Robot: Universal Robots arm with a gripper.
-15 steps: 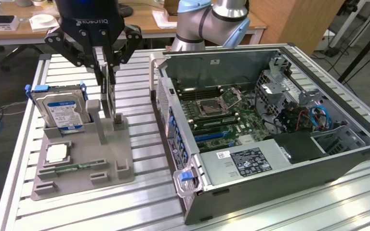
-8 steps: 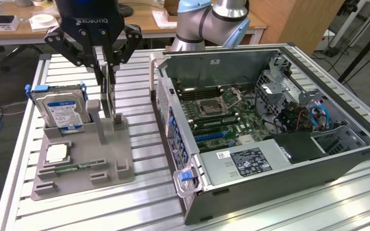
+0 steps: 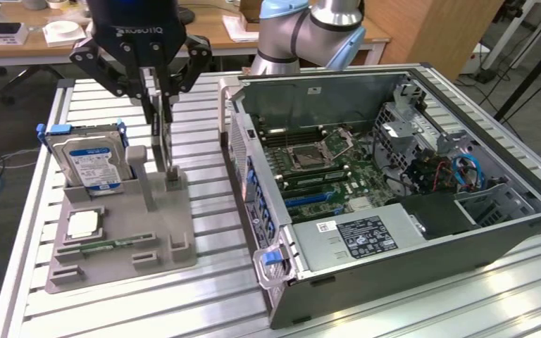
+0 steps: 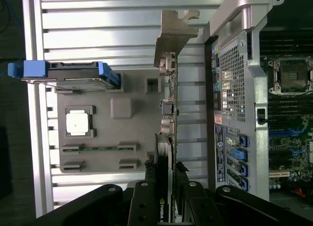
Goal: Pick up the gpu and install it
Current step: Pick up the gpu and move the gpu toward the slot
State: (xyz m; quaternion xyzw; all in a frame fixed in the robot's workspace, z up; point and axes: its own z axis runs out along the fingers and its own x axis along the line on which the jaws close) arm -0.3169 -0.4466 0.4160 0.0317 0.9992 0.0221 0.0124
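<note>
1. The end effector hangs over the grey parts holder on the table. Its black fingers are drawn in narrow, pinching the top edge of the gpu from both faces.
2. The gpu stands upright and edge-on at the holder's side nearest the computer case. Its lower end is at the holder's slot; whether it is seated there or just clear of it cannot be told.
3. In the wrist view the gpu runs straight out from between the fingers of the end effector. Its silver metal bracket is at the far end, and its ports line the edge facing the camera.
4. On the holder, well apart from the card, a hard drive with a blue label and blue rails stands on edge in its own slot.
5. A square processor chip lies flat in a recess in front of the drive, and a narrow green memory stick lies just beside it.
6. The case lies on the exterior view's right with its side panel off, and the motherboard inside is exposed. Its rear panel faces the holder, with a strip of bare table between them.
</note>
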